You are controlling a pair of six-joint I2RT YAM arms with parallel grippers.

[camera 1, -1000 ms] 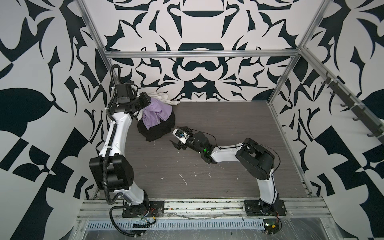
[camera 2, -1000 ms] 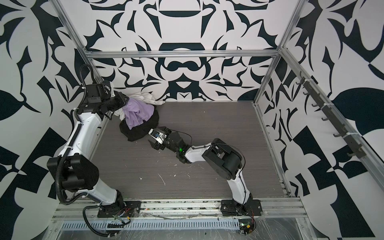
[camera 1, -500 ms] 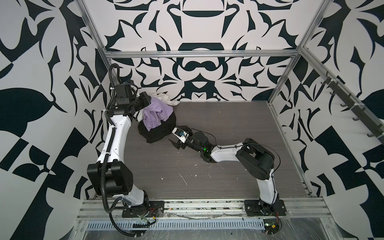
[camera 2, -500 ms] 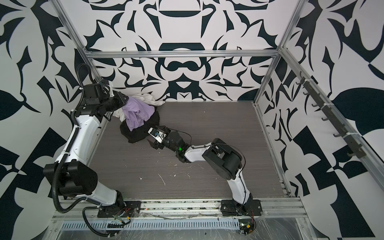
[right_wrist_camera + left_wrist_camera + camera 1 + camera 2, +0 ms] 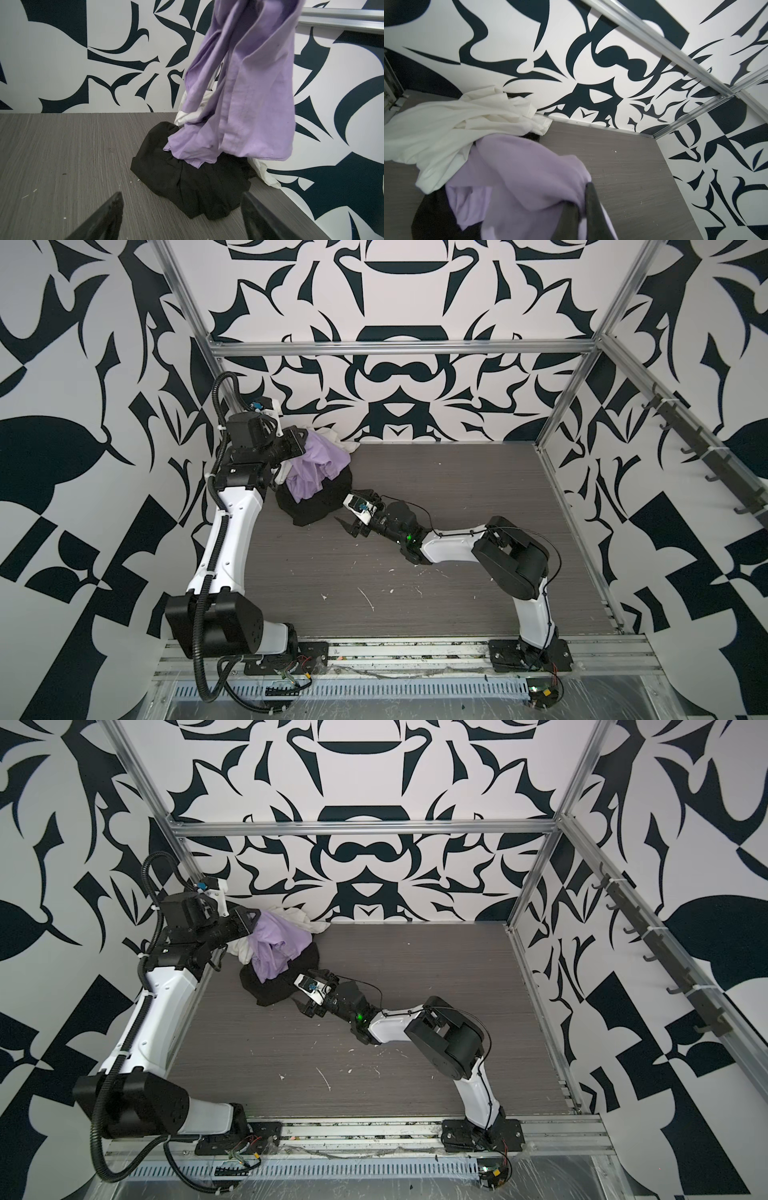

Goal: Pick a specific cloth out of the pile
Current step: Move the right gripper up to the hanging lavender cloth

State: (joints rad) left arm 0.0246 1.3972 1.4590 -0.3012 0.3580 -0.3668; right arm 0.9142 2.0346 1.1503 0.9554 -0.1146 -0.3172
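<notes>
The left end effector (image 5: pixel 300 440) is clenched on the cloth (image 5: pixel 315 466), which hangs above the black cloth (image 5: pixel 318 508) with its lower folds touching it. The white cloth (image 5: pixel 456 124) lies just behind the black cloth. The right end effector (image 5: pixel 350 510), released and empty, is just beside the black cloth, low over the desk (image 5: pixel 436 489).

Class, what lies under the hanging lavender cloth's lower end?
A crumpled black fabric cloth on the grey table, with soft off-white cloth beside it. The thin lavender cloth hides part of the black one.
</notes>
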